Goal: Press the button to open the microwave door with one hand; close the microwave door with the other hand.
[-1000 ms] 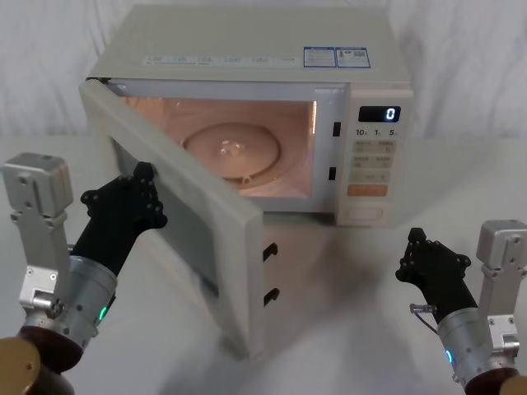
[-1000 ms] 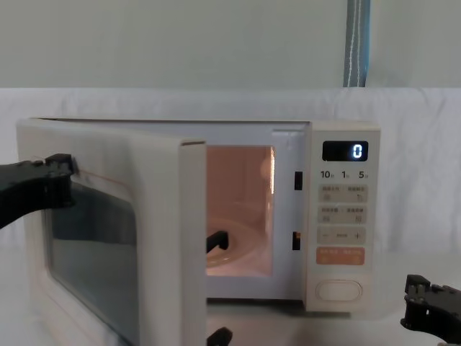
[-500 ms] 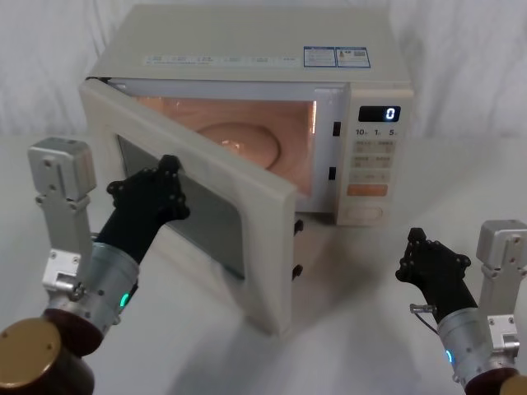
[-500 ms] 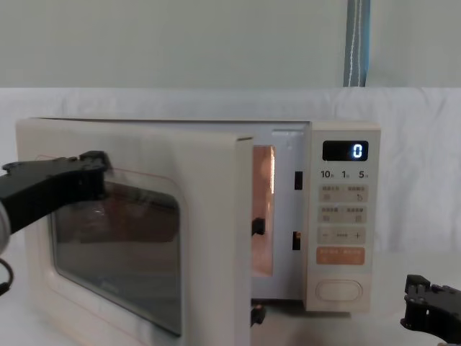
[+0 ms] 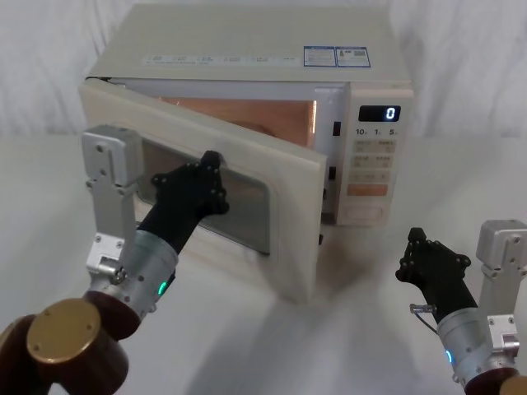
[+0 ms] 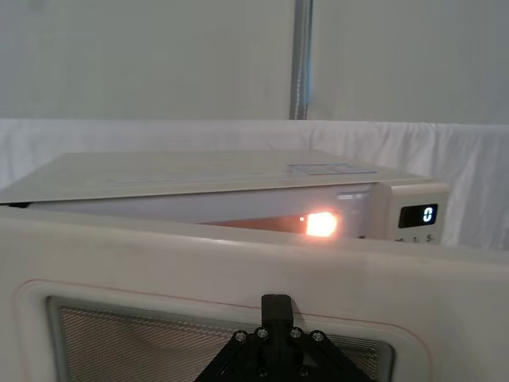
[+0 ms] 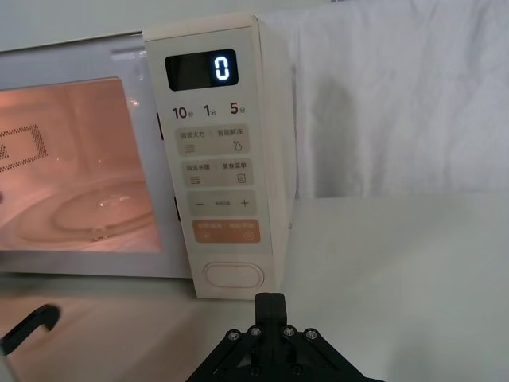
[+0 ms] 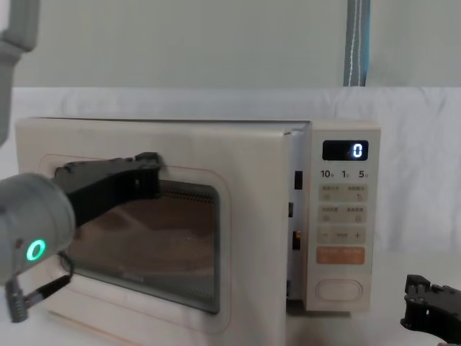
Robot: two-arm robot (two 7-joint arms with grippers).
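One cream microwave door (image 5: 239,193) stands partly ajar on the microwave (image 5: 247,74), its hinge at the robot's left and its free edge just short of the control panel, leaving a narrow gap onto the lit orange cavity. The left gripper (image 5: 207,169) presses its fingers, drawn together and holding nothing, against the door's dark window. The button (image 7: 233,275) sits lowest on the panel. The right gripper (image 5: 414,247) hovers over bare table near the panel; whether its fingers are parted cannot be told.
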